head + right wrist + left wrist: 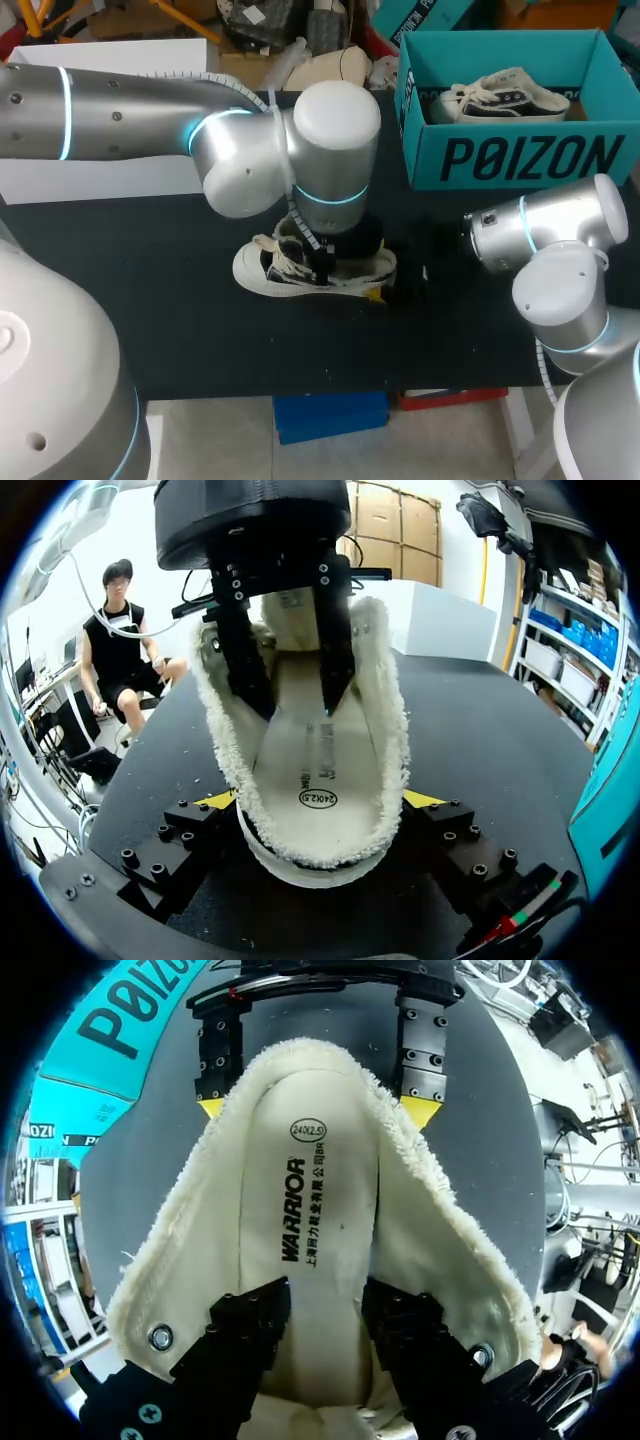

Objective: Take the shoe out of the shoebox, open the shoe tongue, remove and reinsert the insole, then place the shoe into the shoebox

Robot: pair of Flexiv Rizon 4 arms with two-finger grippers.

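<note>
A cream fleece-lined shoe lies on the black table, toe to the left. My left gripper reaches down into its mouth. In the left wrist view the black fingers stand apart, open, over the white insole, which lies flat inside. My right gripper is at the heel, one yellow tip against each side of the fleece collar, shut on the shoe. From the right wrist, the left gripper hangs in the shoe above the insole.
The teal shoebox stands open at the table's back right with a second shoe inside. A white box sits at the back left. Bare black tabletop lies in front of the shoe.
</note>
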